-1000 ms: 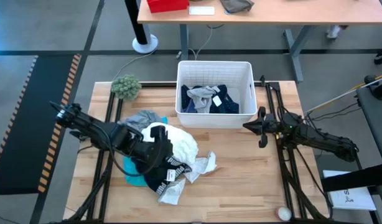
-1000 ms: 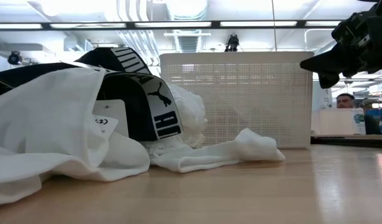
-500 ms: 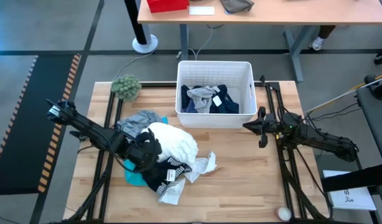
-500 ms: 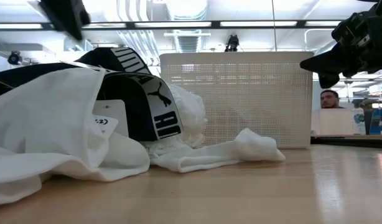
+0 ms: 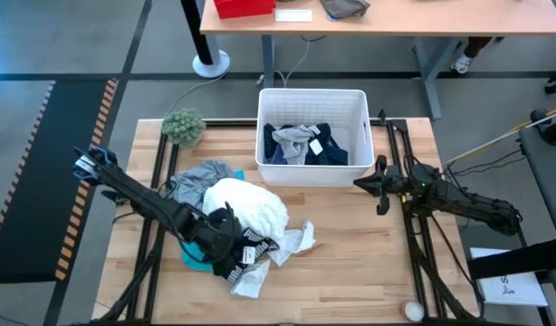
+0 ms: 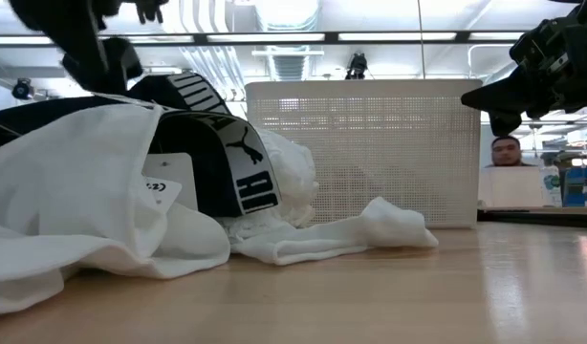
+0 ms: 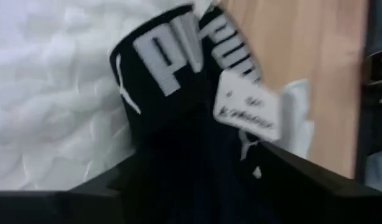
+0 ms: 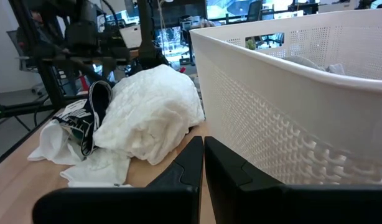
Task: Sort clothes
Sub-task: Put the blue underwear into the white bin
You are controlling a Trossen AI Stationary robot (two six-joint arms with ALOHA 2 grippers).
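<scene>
The clothes lie heaped at the table's near left: a white garment [image 5: 253, 204], a grey one [image 5: 201, 175], a turquoise one [image 5: 191, 258], a black one with white lettering [image 5: 237, 255] and a paper tag [image 7: 247, 109], and white socks [image 5: 293, 242]. My left gripper [image 5: 224, 234] hangs open just over the heap, pointing steeply down, its fingers either side of the black garment [image 7: 172, 106]. My right gripper [image 5: 379, 186] waits shut and level to the right of the white bin [image 5: 311, 96], which holds navy and grey clothes. My left gripper's open fingers [image 7: 91, 186] straddle the black garment from above. Whether they touch the cloth I cannot tell.
A fuzzy green ball [image 5: 183, 126] sits at the far left of the table. The bin's perforated wall [image 6: 370, 153] stands behind the heap. Bare wood lies between the heap and the right arm. A small ball [image 5: 411, 311] rests at the near right edge.
My left gripper has come down onto the heap, drawing a little toward the table's near left. It has rolled at the wrist and opened. The clothes have not moved.
</scene>
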